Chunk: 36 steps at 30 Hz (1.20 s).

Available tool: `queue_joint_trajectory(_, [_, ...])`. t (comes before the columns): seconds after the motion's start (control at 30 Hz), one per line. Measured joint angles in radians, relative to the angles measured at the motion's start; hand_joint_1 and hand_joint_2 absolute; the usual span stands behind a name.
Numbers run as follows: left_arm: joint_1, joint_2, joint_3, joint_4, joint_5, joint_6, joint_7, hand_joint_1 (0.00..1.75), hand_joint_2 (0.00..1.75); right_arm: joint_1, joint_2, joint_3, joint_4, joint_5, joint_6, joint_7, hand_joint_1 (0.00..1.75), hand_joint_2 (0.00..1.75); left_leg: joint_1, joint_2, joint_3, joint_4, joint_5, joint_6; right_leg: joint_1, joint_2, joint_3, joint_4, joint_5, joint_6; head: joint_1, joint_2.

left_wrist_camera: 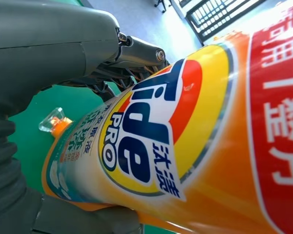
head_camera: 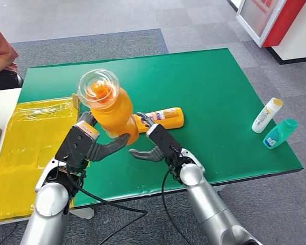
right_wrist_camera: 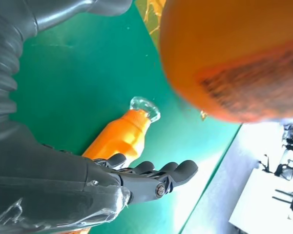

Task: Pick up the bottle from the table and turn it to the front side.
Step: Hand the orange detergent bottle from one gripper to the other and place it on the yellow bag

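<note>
My left hand grips a big orange Tide bottle and holds it lifted above the green table. The bottle is tilted, with its clear cap pointing up toward the head camera. In the left wrist view the Tide Pro label faces the camera, beside my left hand. My right hand hovers open just right of the bottle's base, fingers spread, holding nothing. The right wrist view shows that hand under the blurred orange bottle.
A second, slimmer orange bottle lies on the table behind my right hand, clear cap visible. A white bottle and a teal bottle lie near the right edge. A yellow plastic sheet covers the left. A person sits at the far left.
</note>
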Motion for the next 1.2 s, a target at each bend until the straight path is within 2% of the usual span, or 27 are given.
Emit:
queue_joint_trajectory(0.17, [0.019,0.003,0.014,-0.017,-0.026,0.031,-0.013,1.75,1.75,0.003,0.000,-0.027,0.009,0.010,-0.004,0.001,0.00,1.75,0.000,0.000,0.000,0.000,0.000,0.000,0.000,0.000,0.000,0.000,0.000,0.000,0.000,0.000])
queue_joint_trajectory(0.33, [0.059,0.019,0.046,-0.051,-0.323,0.149,-0.009,1.75,1.75,0.023,0.000,-0.078,-0.003,0.050,-0.005,0.013,0.00,1.75,0.000,0.000,0.000,0.000,0.000,0.000,0.000,0.000,0.000,0.000,0.000,0.000,0.000,0.000])
queue_joint_trajectory(0.6, [0.139,0.036,0.148,-0.056,-0.657,0.246,0.007,1.75,1.75,0.070,0.000,-0.164,-0.085,0.092,0.016,0.022,0.00,1.75,0.000,0.000,0.000,0.000,0.000,0.000,0.000,0.000,0.000,0.000,0.000,0.000,0.000,0.000])
queue_joint_trajectory(0.87, [0.174,0.073,0.222,-0.026,-0.924,0.307,0.074,1.75,1.75,0.091,0.000,-0.214,-0.162,0.101,0.030,0.023,0.00,1.75,0.000,0.000,0.000,0.000,0.000,0.000,0.000,0.000,0.000,0.000,0.000,0.000,0.000,0.000])
queue_joint_trajectory(0.97, [0.173,0.097,0.233,0.007,-0.958,0.326,0.132,1.75,1.75,0.089,-0.001,-0.220,-0.176,0.115,0.031,0.028,0.00,1.75,0.000,0.000,0.000,0.000,0.000,0.000,0.000,0.000,0.000,0.000,0.000,0.000,0.000,0.000])
queue_joint_trajectory(1.1, [0.161,0.157,0.224,0.072,-0.967,0.344,0.229,1.75,1.75,0.077,-0.005,-0.226,-0.182,0.132,0.030,0.034,0.00,1.75,0.000,0.000,0.000,0.000,0.000,0.000,0.000,0.000,-0.001,0.000,0.000,0.000,0.000,0.000])
queue_joint_trajectory(1.2, [0.150,0.190,0.223,0.132,-0.968,0.339,0.227,1.75,1.75,0.065,-0.010,-0.227,-0.193,0.137,0.031,0.034,0.00,1.75,0.000,0.000,0.000,0.000,0.000,0.000,0.000,0.000,-0.001,0.000,0.000,0.000,0.000,0.000])
